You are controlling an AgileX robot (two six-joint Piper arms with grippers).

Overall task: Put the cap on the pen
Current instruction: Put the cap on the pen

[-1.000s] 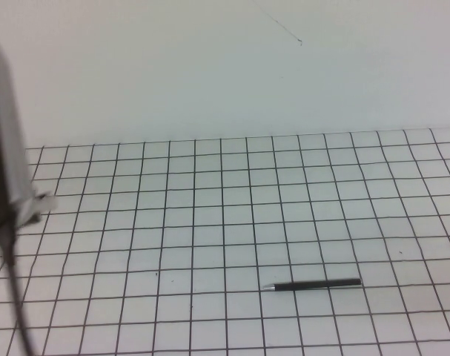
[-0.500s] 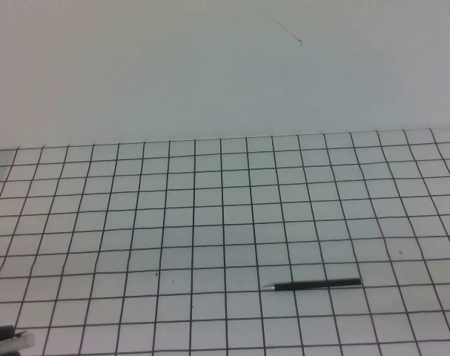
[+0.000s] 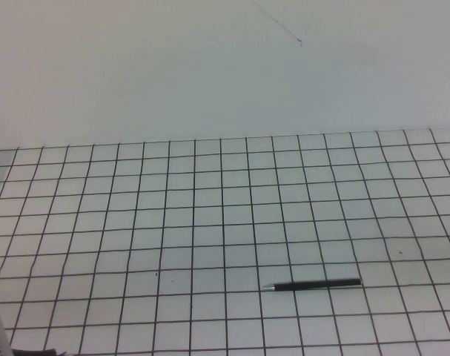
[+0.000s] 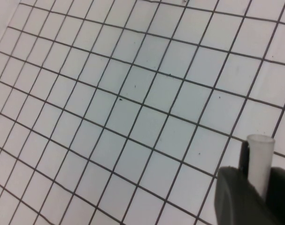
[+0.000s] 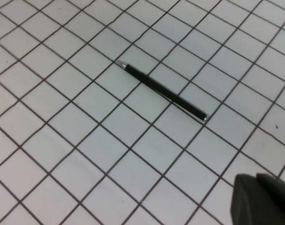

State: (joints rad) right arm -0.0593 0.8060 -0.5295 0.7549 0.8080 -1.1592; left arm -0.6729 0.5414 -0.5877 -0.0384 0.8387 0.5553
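On the gridded mat [image 3: 210, 222], toward my right and near the front edge, the pen [image 3: 312, 285] lies flat along a grid line, its small silver tip pointing toward my left side and its black barrel running away to the right. Nothing touches it. It is uncapped.

My left gripper [image 4: 255, 192] hangs above bare mat on my left, at the very front corner of the high view, where only a pale sliver of that arm shows. Its dark fingers [image 4: 234, 192] are clamped on a pale translucent tube [image 4: 260, 157] that sticks out past them with an open mouth. I take this for the cap, as it has a dark clip along its side. No pen is in sight under that wrist.

My right gripper [image 5: 264, 199] hovers above the mat near the pen's blunt end, well clear of it, jaws pressed together and holding nothing.

As I judge it, the cap is in hand and the pen is not yet picked up, so the joining step has not begun. Next I should part my right jaws, come down across the barrel near its middle, and close, lifting it so the tip end stands free. Then the tube's mouth must line up squarely with that tip before I push.
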